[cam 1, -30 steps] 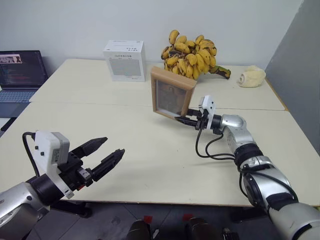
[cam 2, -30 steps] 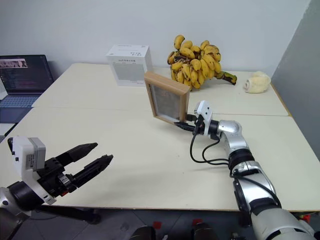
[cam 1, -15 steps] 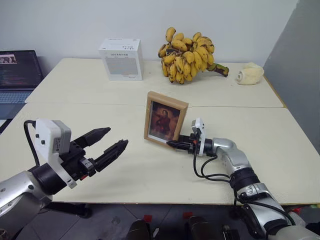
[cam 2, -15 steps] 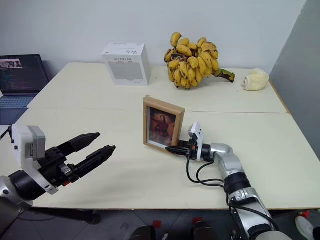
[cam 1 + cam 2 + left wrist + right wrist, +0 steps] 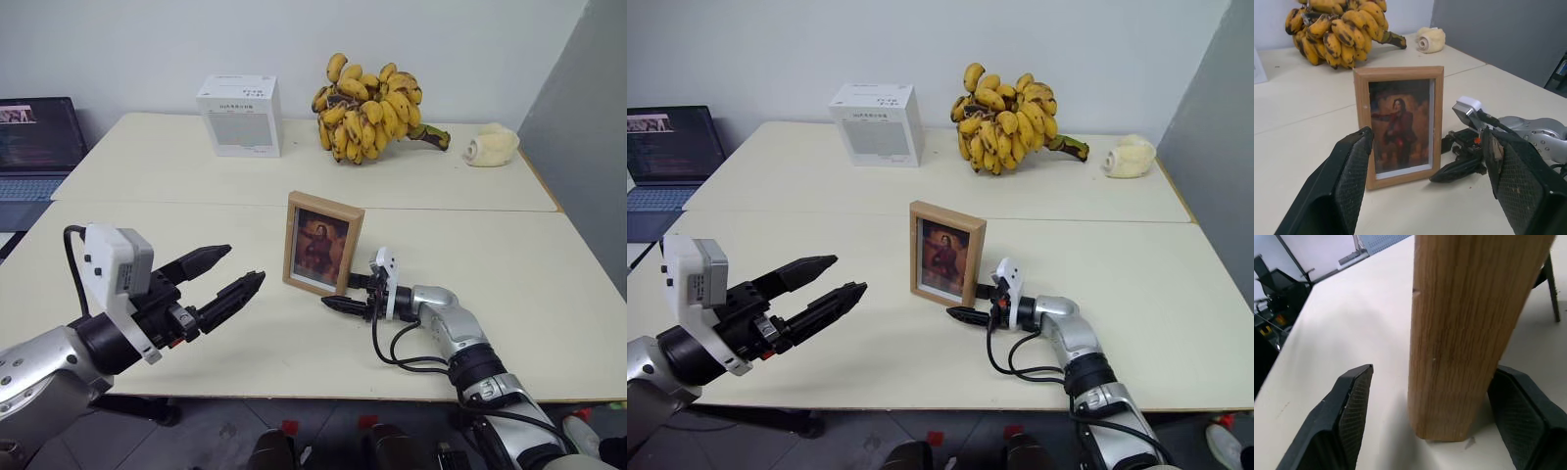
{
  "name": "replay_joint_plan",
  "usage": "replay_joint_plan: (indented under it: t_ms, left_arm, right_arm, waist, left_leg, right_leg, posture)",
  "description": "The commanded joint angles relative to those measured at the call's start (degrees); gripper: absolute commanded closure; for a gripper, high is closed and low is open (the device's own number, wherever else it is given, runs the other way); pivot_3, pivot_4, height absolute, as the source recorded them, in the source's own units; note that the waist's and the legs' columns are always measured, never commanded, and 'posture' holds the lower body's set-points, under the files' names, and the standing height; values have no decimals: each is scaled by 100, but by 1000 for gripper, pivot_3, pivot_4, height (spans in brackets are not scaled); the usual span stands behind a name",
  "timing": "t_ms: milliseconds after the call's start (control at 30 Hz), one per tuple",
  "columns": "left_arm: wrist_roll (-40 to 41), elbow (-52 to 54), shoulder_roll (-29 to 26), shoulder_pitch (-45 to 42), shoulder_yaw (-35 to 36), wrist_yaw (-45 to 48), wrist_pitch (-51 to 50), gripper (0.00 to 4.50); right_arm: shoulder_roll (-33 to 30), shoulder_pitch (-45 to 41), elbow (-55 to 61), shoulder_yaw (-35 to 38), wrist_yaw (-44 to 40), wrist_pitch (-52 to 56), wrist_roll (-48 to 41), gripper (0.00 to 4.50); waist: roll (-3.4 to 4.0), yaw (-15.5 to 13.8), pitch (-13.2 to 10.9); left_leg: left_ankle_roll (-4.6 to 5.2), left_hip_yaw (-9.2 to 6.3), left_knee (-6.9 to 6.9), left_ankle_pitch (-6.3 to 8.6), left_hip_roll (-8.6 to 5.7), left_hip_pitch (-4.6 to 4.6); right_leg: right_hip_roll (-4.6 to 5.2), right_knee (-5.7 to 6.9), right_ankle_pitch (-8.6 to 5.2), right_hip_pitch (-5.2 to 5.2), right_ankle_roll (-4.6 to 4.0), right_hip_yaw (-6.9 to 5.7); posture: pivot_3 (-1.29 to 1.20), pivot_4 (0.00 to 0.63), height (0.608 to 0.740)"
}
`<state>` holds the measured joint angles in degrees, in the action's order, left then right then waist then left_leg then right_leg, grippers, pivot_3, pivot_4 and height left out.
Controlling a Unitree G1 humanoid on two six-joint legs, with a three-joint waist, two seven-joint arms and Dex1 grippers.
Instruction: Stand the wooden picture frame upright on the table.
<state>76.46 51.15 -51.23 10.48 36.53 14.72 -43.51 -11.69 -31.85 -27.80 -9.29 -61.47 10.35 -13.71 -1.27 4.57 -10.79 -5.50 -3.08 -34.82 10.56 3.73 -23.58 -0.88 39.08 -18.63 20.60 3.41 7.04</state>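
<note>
The wooden picture frame (image 5: 322,243) stands upright near the middle of the table (image 5: 196,166), just on the near side of its seam, portrait facing the robot. The right gripper (image 5: 350,295) sits low at the frame's right lower corner with its 2 fingers (image 5: 1349,401) spread, one on each side of the frame's edge, gripping nothing. The left gripper (image 5: 220,279) hovers to the left of the frame, jaws wide and empty.

Good practice here, I judge: draw the right gripper straight back to the right, level, without brushing the edge (a nudge could tip the frame). The stand behind is hidden, so its footing can't be confirmed.

Well apart at the far side: a white box (image 5: 241,116), a banana bunch (image 5: 369,106) and a pale lumpy object (image 5: 492,147); a laptop (image 5: 37,132) sits far left. Nothing blocks the retreat.
</note>
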Motion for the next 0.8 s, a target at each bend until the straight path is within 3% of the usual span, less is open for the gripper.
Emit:
replay_joint_plan:
  t_ms: [33, 200, 333, 533, 800]
  left_arm:
    - [-246, 39, -16, -187, -295, 131, 250, 804]
    - [-787, -236, 61, -224, -566, 591, 441, 804]
    - [-1295, -710, 80, -132, -657, 1209, 605, 804]
    - [-1878, -1086, 142, -224, -870, 1893, 896, 804]
    - [-2075, -1006, 396, -501, -1168, 2030, 1026, 804]
  right_arm:
    - [-582, 323, 729, -86, 5, -159, 345, 947]
    - [-1513, 931, 2250, 151, -28, 408, 193, 947]
    - [-1949, 1089, 3683, 771, 360, 1570, -475, 947]
    - [-1999, 1077, 5100, 1452, 1165, 2935, -1394, 947]
    - [-1881, 1502, 5761, 1579, 1893, 3584, -1949, 947]
  waist:
    - [0, -30, 0]
    - [1, -112, 0]
    - [4, -109, -2]
    - [3, -122, -1]
    - [-1, -146, 1]
  left_leg:
    - [0, 0, 0, 0, -1, -4]
    - [0, 3, 0, 0, -1, -30]
    - [0, 12, 2, 0, 1, -45]
    - [0, 16, 2, 0, 2, -46]
    - [1, 13, 0, 0, 1, -80]
  right_leg:
    - [1, -2, 0, 3, 1, 0]
    - [0, -1, 2, 31, 1, 3]
    - [-1, 4, 1, 57, 2, 11]
    - [-1, 3, 0, 62, 5, 15]
    - [0, 0, 4, 84, 3, 11]
  posture:
    - [0, 150, 740]
    - [0, 150, 740]
    - [0, 150, 740]
    - [0, 150, 740]
    - [0, 150, 740]
